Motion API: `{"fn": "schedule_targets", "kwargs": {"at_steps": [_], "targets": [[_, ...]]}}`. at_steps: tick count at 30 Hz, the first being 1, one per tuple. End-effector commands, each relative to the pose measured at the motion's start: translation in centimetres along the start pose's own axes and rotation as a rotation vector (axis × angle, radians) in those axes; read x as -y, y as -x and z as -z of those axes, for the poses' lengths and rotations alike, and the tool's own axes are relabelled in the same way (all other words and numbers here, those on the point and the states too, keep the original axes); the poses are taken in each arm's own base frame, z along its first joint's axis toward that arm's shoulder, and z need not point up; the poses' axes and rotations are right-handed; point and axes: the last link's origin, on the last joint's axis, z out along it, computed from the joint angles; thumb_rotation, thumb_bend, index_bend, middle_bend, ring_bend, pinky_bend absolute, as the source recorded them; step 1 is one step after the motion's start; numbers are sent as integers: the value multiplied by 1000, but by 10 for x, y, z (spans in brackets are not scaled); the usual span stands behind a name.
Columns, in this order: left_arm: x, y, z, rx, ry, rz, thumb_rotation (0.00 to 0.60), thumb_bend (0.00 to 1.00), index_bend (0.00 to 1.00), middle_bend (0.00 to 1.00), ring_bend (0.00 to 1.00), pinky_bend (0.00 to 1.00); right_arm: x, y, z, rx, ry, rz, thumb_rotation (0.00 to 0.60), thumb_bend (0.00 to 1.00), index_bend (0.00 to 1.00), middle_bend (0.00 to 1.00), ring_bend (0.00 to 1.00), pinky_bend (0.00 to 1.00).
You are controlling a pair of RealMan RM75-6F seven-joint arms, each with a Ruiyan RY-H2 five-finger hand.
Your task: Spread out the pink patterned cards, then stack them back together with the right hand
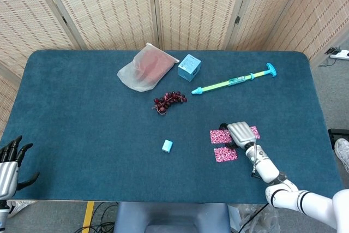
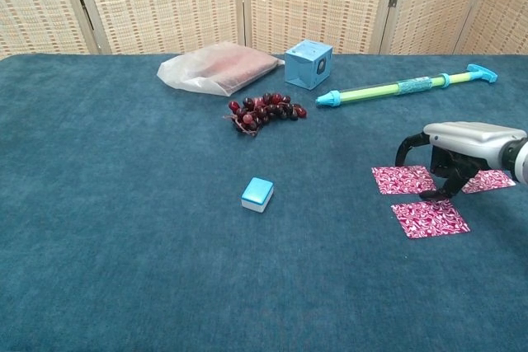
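pink patterned cards (image 2: 429,218), teal table (image 2: 124,204), dark red grapes (image 2: 264,111)
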Motion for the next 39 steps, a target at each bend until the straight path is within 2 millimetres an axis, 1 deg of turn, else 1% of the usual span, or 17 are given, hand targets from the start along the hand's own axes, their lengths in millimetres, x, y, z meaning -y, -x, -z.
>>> {"fn": "schedule_targets", "kwargs": {"at_steps": [1, 6, 10, 15, 19, 22, 25, 29, 39], "targets": [[0, 0, 0, 0, 0, 0, 600, 256, 204, 44, 47, 127, 0, -1, 0, -6, -1, -4, 600, 329, 339, 1000, 1000, 1000], [0, 1, 0, 1, 1, -2, 600, 256, 204, 44, 47, 127, -1, -5, 3, -21, -5, -14, 600, 328, 342, 1000, 1000, 1000], [-1, 1, 0, 1, 2, -3, 600, 256, 204, 44, 47, 127, 2, -7, 9, -27, -25, -24, 600, 329, 342, 1000, 1000, 1000], [-1, 0, 0, 0, 1, -4, 600, 257, 204, 44, 47, 127, 5, -6, 26, -4, -65, -36, 600, 329, 342, 1000, 1000, 1000], [-2, 1, 1, 3, 1, -3, 600, 256, 204, 44, 47, 126, 7, -4, 44, 12, -94, -52, 600, 329, 342, 1000, 1000, 1000], [-3, 2, 1, 5, 1, -3, 600, 256, 204, 44, 47, 127, 7, 1, 57, 29, -108, -50, 600, 329, 342, 1000, 1000, 1000], [-4, 1, 1, 4, 5, -3, 600, 256, 204, 44, 47, 127, 6, 7, 66, 41, -111, -48, 600, 329, 342, 1000, 1000, 1000], [-4, 1, 1, 7, 7, -3, 600, 256, 204, 44, 47, 127, 4, 11, 69, 47, -109, -41, 600, 329, 342, 1000, 1000, 1000], [-3, 1, 3, 7, -1, -1, 600, 256, 204, 44, 47, 126, -3, 13, 65, 57, -102, 5, 600, 329, 342, 1000, 1000, 1000]]}}
